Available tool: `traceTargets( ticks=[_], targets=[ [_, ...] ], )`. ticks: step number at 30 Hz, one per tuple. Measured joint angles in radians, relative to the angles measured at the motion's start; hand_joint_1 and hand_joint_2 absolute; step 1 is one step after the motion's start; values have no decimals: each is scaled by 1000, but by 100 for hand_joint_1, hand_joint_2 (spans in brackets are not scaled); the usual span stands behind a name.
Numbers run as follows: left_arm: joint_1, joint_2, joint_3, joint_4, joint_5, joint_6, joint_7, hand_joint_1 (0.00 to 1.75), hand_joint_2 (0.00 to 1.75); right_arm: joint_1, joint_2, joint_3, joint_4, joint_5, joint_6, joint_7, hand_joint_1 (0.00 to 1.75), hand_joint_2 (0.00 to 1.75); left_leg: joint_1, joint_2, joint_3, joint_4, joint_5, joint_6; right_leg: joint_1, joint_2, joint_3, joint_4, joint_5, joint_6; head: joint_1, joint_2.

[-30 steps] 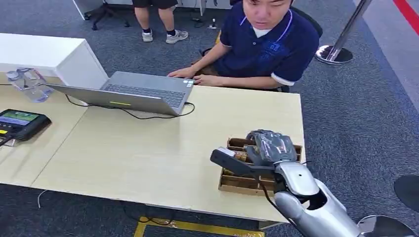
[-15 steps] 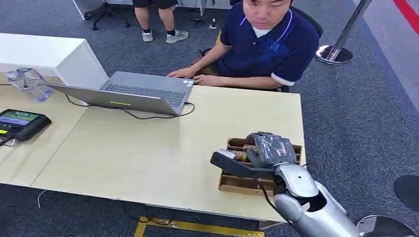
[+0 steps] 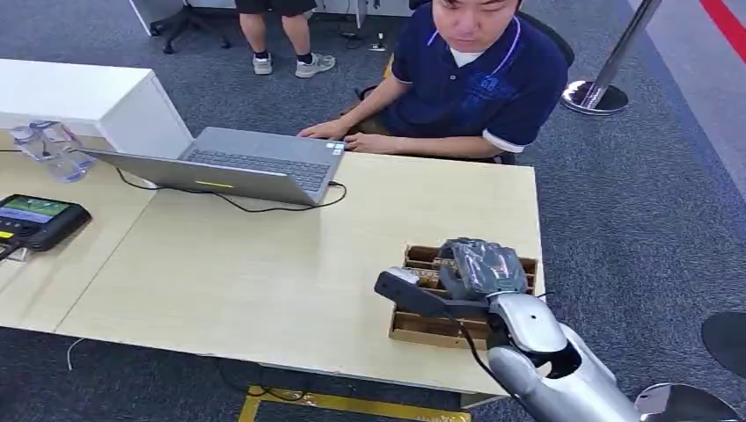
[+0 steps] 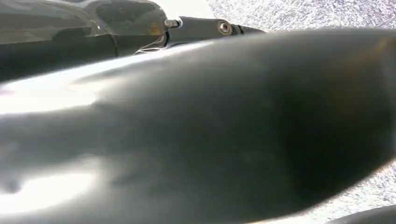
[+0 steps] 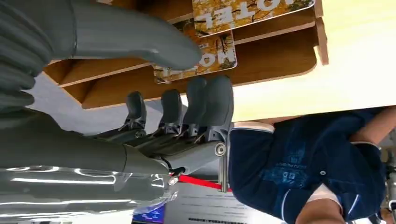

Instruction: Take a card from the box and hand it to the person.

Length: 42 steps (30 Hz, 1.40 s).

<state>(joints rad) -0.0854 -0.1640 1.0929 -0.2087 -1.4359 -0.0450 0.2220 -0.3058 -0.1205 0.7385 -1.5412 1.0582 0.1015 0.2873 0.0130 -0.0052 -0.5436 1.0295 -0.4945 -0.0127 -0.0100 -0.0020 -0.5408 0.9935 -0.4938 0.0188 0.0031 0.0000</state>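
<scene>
Right hand (image 3: 479, 268) sits over the wooden box (image 3: 420, 327) at the near right corner of the table (image 3: 264, 264), thumb on one side, fingers on the other, with a gap between them and nothing in the grasp. From the wrist, the thumb tip (image 5: 187, 55) lies right at the edge of a card (image 5: 212, 58), orange and yellow with printed letters, standing in a slot of the box; whether it is pressing on it I cannot tell. The dark fingers (image 5: 205, 100) are curled just past the slot's wooden divider, apart from the card.

So this looks like the reach-in, the pinch not yet made. To do it well, the fingers want to come round behind that same card while the thumb stays on its face, closing on one card alone. A second card (image 5: 247, 11) stands in the next slot, just beyond the thumb, and is best left untouched. Draw straight up along the slot; a sideways pull would likely tip the light box or jam the card on the divider.

The left hand: its wrist camera gives a dark blurred surface, nothing to judge by.

Farther out, across the table from the hand, sits the person (image 3: 479, 75) in a dark blue shirt, both hands at a laptop (image 3: 233, 163). The handover means a long reach forward past the box.
</scene>
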Motion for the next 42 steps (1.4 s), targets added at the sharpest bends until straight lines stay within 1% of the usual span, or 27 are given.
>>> traceTargets(
  ticks=[2,6,7,8,11,12,17,19,30,32,36,37,38,41,42],
  targets=[
    [0,0,0,0,0,0,0,0,0,0,1,-4,2,0,0,0,106,175,0,0,0,0,0,0,0,0,0,0,0,0,0,0],
    [0,0,0,0,0,0,0,0,0,0,6,-14,10,1,3,0,112,175,0,0,0,0,0,0,0,0,0,0,0,0,0,0],
    [0,0,0,0,0,0,0,0,0,0,6,-14,12,1,3,0,108,175,0,0,0,0,0,0,0,0,0,0,0,0,0,0],
    [0,0,0,0,0,0,0,0,0,0,6,-14,14,1,3,0,110,175,0,0,0,0,0,0,0,0,0,0,0,0,0,0],
    [0,0,0,0,0,0,0,0,0,-1,10,-16,20,1,4,0,105,175,0,0,0,0,0,0,0,0,0,0,0,0,0,0],
    [0,0,0,0,0,0,1,0,0,-2,11,-17,22,0,4,0,106,175,0,0,0,0,0,0,0,0,0,0,0,0,0,0],
    [0,0,0,0,0,0,1,0,0,-5,14,-18,31,0,5,-1,105,175,0,0,0,0,0,0,0,0,0,0,0,0,0,0],
    [0,0,0,0,0,0,1,0,0,-8,14,-18,35,0,6,-1,110,175,0,0,0,0,0,0,0,0,0,0,0,0,0,0],
    [0,0,-10,0,-9,-4,-1,0,0,-19,19,-18,49,-1,6,-1,113,175,0,0,0,0,0,0,0,0,0,0,0,0,0,0],
    [1,0,-13,0,-10,-5,-2,0,0,-19,19,-18,49,-1,6,-1,122,175,0,0,0,0,0,0,0,0,0,0,0,0,0,0],
    [1,0,-17,0,-17,-10,-10,0,0,-20,19,-18,49,-2,6,-1,120,175,0,0,0,0,0,0,0,0,0,0,0,0,0,0],
    [1,1,-18,0,-18,-12,-11,0,0,-20,19,-18,49,-2,6,-2,115,175,0,0,0,0,0,0,0,0,0,0,0,0,0,0],
    [1,1,-18,0,-18,-13,-12,0,0,-20,19,-18,49,-2,6,-1,117,175,0,0,0,0,0,0,0,0,0,0,0,0,0,0],
    [1,1,-19,0,-19,-15,-13,0,0,-20,19,-18,49,-2,6,-1,113,175,0,0,0,0,0,0,0,0,0,0,0,0,0,0],
    [1,1,-20,0,-20,-15,-13,0,0,-20,19,-19,49,-2,6,-1,110,175,0,0,0,0,0,0,0,0,0,0,0,0,0,0]
  ],
)
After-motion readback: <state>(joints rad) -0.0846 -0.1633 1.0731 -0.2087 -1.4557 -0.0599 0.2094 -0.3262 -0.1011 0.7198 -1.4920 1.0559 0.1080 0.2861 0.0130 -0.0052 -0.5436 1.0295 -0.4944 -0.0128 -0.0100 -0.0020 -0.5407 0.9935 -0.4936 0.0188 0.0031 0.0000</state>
